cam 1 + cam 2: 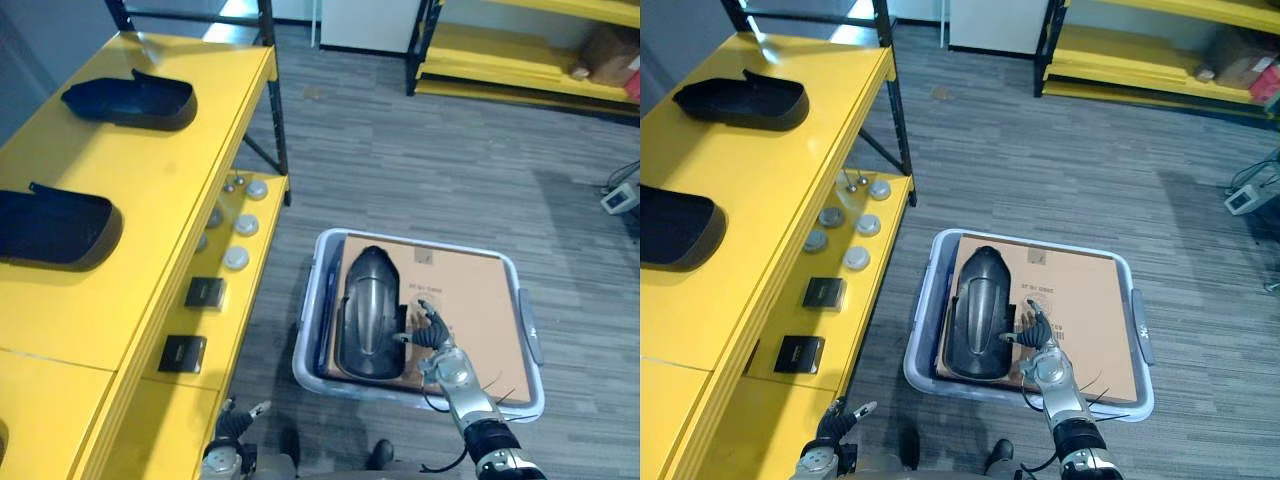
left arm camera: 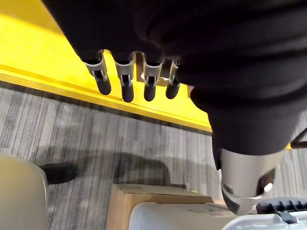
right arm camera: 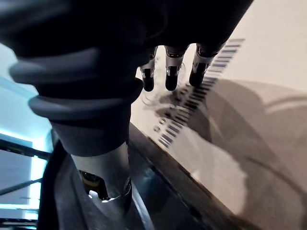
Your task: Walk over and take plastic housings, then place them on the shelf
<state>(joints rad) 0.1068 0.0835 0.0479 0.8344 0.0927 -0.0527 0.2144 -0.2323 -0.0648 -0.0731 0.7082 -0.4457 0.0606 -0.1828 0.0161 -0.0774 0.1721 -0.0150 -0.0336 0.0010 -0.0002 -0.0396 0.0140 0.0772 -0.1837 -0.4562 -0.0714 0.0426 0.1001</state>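
A glossy black plastic housing (image 1: 368, 310) lies in a pale grey bin (image 1: 528, 330) on the floor, on a sheet of brown cardboard (image 1: 470, 295). My right hand (image 1: 440, 350) hovers just right of the housing over the cardboard, open, with nothing in it. In the right wrist view its fingers (image 3: 171, 72) point at a barcode label and the dark housing (image 3: 158, 201) lies by the thumb. Two more black housings (image 1: 130, 100) (image 1: 55, 225) rest on top of the yellow shelf (image 1: 160, 200). My left hand (image 1: 232, 425) hangs low beside the shelf, open and empty.
The shelf's lower level carries several silver discs (image 1: 240, 225) and two small black boxes (image 1: 205, 292). A second yellow rack (image 1: 520, 70) with a cardboard box (image 1: 610, 50) stands at the far back right. Grey striped carpet lies between them.
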